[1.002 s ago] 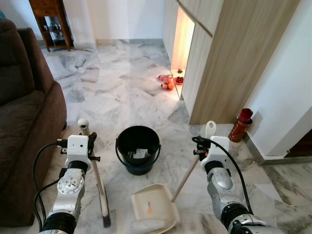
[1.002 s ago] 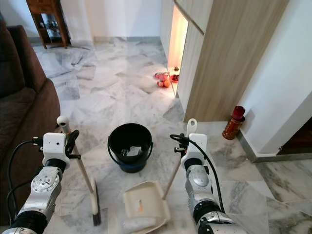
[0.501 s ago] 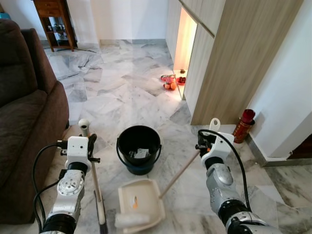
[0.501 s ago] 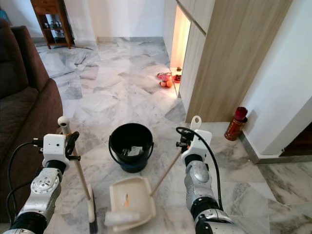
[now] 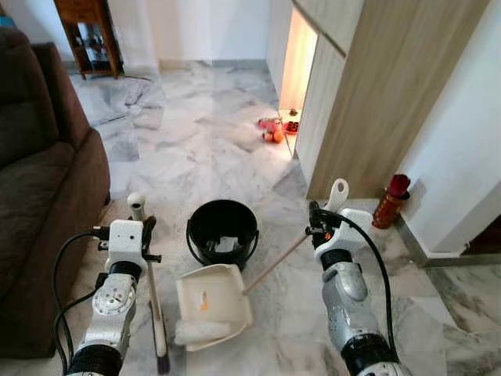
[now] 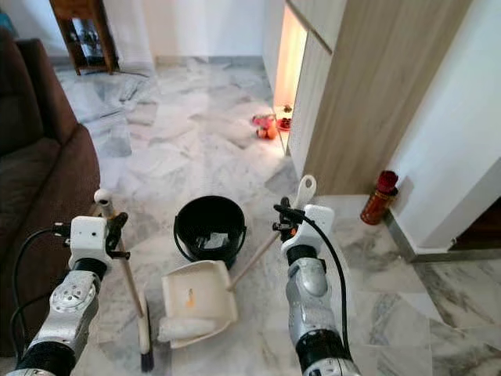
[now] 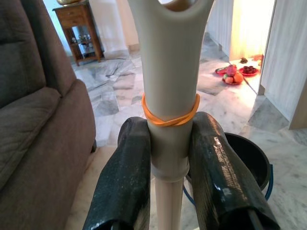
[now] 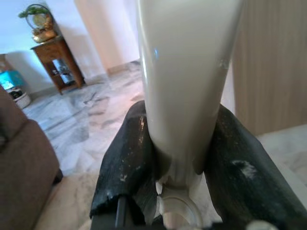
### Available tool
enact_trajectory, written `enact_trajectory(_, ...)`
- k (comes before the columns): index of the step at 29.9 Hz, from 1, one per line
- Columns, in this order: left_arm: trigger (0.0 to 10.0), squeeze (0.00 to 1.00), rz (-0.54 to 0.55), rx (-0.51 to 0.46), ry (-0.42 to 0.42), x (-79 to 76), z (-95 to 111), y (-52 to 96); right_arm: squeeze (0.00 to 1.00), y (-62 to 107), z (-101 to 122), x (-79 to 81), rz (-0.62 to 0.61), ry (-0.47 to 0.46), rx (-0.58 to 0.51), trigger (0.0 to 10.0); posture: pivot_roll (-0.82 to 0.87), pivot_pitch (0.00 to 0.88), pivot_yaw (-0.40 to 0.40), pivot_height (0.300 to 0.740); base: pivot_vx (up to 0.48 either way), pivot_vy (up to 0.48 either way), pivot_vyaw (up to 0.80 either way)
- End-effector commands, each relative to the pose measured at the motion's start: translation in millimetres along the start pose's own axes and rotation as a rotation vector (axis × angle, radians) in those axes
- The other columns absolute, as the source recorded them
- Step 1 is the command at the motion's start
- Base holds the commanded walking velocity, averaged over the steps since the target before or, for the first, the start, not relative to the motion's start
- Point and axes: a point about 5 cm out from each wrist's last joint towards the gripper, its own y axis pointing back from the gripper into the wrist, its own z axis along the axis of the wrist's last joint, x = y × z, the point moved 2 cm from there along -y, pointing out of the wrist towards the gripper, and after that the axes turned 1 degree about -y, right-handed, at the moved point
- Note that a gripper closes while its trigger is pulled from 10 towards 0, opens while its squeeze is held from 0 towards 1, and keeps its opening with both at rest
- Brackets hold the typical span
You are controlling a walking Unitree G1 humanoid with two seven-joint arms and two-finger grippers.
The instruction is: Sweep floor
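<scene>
Head cams: left gripper [image 5: 145,229] clamps the broom [image 5: 154,309] upright by the sofa [image 5: 47,196]; right gripper [image 5: 313,227] grips the dustpan [image 5: 213,301] handle, pan held off the floor [image 5: 196,149] in front of the bucket [image 5: 223,231]; left wrist: fingers [image 7: 127,182] pinch the broom; right wrist: fingers [image 8: 129,167] squeeze the dustpan handle.
</scene>
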Motion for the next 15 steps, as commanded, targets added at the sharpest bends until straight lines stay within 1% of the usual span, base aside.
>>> enact_trajectory(1,10.0,0.00,-0.008,-0.043,-0.014,1.0,9.0,-2.8,0.00,-3.2,20.2,6.7,0.023,-0.001,-0.072,10.0,0.12,0.000,-0.018,0.740,0.000,0.000,0.00)
enact_trajectory(5,10.0,0.00,-0.010,-0.042,-0.015,1.3,8.8,-2.7,0.00,3.7,36.7,9.9,0.033,0.039,-0.112,10.0,0.11,0.000,-0.016,0.740,0.000,0.000,0.00)
enact_trajectory(6,10.0,0.00,-0.011,-0.041,-0.015,1.4,8.7,-2.7,0.00,6.0,45.0,13.8,0.046,0.052,-0.133,10.0,0.11,0.000,-0.016,0.740,0.000,0.000,0.00)
enact_trajectory(7,10.0,0.00,-0.011,-0.041,-0.015,1.5,8.7,-2.7,0.00,6.9,47.4,15.0,0.049,0.052,-0.140,10.0,0.11,0.000,-0.016,0.740,0.000,0.000,0.00)
enact_trajectory(8,10.0,0.00,-0.011,-0.041,-0.015,1.4,8.7,-2.6,0.00,7.4,48.7,15.6,0.051,0.052,-0.143,10.0,0.11,0.000,-0.016,0.740,0.000,0.000,0.00)
enact_trajectory(9,10.0,0.00,-0.013,-0.041,-0.014,1.5,8.8,-2.7,0.00,10.6,54.7,18.7,0.054,0.058,-0.148,10.0,0.12,0.000,-0.016,0.740,0.000,0.000,0.00)
enact_trajectory(10,10.0,0.00,-0.013,-0.041,-0.014,1.5,8.8,-2.7,0.00,10.6,54.7,18.7,0.054,0.058,-0.148,10.0,0.12,0.000,-0.016,0.740,0.000,0.000,0.00)
enact_trajectory(12,10.0,0.00,-0.014,-0.042,-0.015,1.7,8.9,-2.6,0.00,18.3,64.5,24.1,0.065,0.062,-0.149,10.0,0.12,0.000,-0.017,0.740,0.000,0.000,0.00)
enact_trajectory(15,10.0,0.00,-0.015,-0.042,-0.015,1.8,8.8,-2.4,0.00,25.3,70.6,27.4,0.073,0.071,-0.140,10.0,0.12,0.000,-0.018,0.740,0.000,0.000,0.00)
